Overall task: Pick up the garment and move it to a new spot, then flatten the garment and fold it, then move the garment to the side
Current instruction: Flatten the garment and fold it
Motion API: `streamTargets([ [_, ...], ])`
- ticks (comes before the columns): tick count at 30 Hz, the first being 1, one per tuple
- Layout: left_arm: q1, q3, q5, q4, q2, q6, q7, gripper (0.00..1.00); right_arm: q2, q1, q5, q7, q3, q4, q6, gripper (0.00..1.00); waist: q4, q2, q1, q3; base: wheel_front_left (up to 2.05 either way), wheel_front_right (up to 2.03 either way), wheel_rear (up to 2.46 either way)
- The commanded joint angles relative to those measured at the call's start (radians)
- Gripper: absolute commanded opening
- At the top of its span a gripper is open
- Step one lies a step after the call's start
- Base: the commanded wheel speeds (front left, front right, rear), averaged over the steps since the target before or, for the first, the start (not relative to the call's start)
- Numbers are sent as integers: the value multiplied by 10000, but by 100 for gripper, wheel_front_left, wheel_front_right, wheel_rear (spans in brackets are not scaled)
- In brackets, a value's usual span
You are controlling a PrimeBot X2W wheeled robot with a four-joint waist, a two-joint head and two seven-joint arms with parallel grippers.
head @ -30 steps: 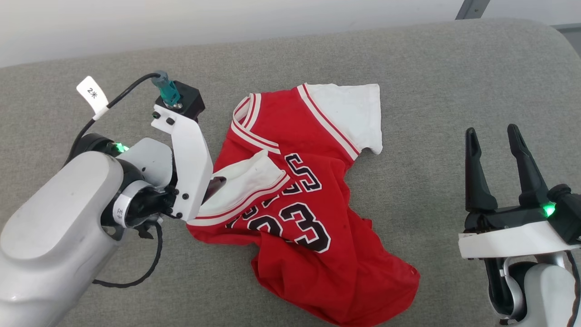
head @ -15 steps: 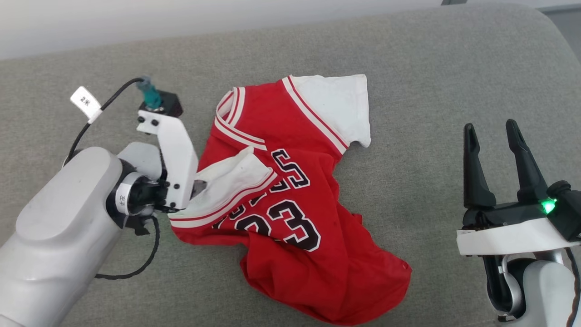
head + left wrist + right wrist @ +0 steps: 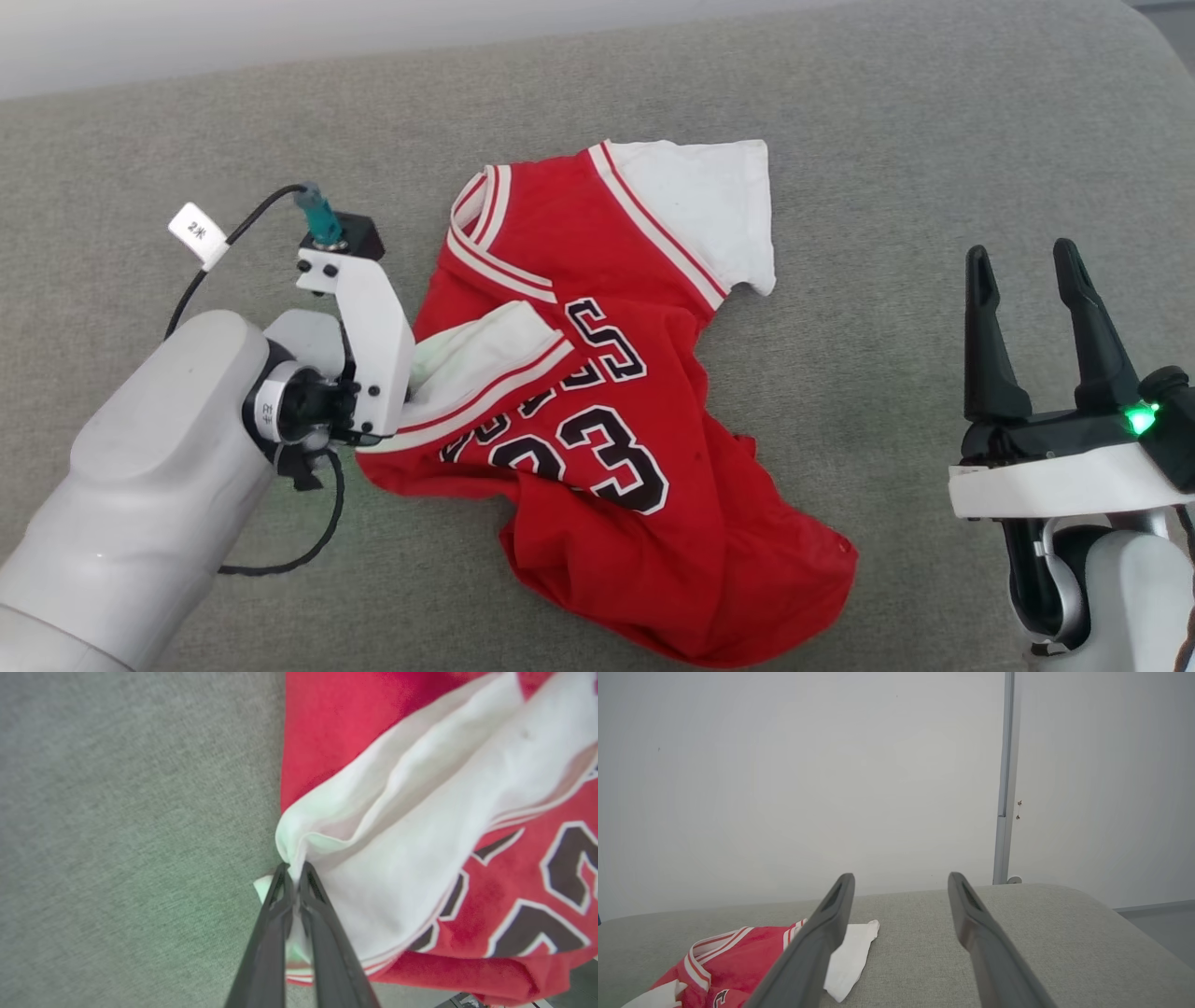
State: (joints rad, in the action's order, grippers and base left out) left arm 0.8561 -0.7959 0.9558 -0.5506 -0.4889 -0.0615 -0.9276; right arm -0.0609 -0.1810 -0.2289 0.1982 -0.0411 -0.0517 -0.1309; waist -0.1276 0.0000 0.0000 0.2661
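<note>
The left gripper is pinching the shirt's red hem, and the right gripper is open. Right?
No: the left gripper pinches the white sleeve of the shirt, as the left wrist view shows. The right gripper is open.

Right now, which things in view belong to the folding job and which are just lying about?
Job: red Bulls 23 jersey; left gripper, jaws shut on its white sleeve; right gripper, jaws open, clear of the cloth.
Just there: grey upholstered surface; white wall; tagged cable on the left arm.
</note>
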Motion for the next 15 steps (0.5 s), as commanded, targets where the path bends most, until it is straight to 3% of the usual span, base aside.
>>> streamTargets([
  [1, 130, 61, 63, -50, 18, 36, 157, 0, 5, -122, -27, 9, -54, -18, 3, 100, 69, 0, 0, 17, 0, 0, 0],
  [9, 202, 707, -52, 495, -430, -190, 1280, 0, 21, 31, 53, -31, -222, -67, 3, 100, 427, 0, 0, -79, 0, 0, 0],
  [15, -649, 1484, 217, 1594, -1288, -887, 2123, 0, 52, 155, 83, -123, -315, -143, 3, 100, 729, 0, 0, -164, 0, 0, 0],
])
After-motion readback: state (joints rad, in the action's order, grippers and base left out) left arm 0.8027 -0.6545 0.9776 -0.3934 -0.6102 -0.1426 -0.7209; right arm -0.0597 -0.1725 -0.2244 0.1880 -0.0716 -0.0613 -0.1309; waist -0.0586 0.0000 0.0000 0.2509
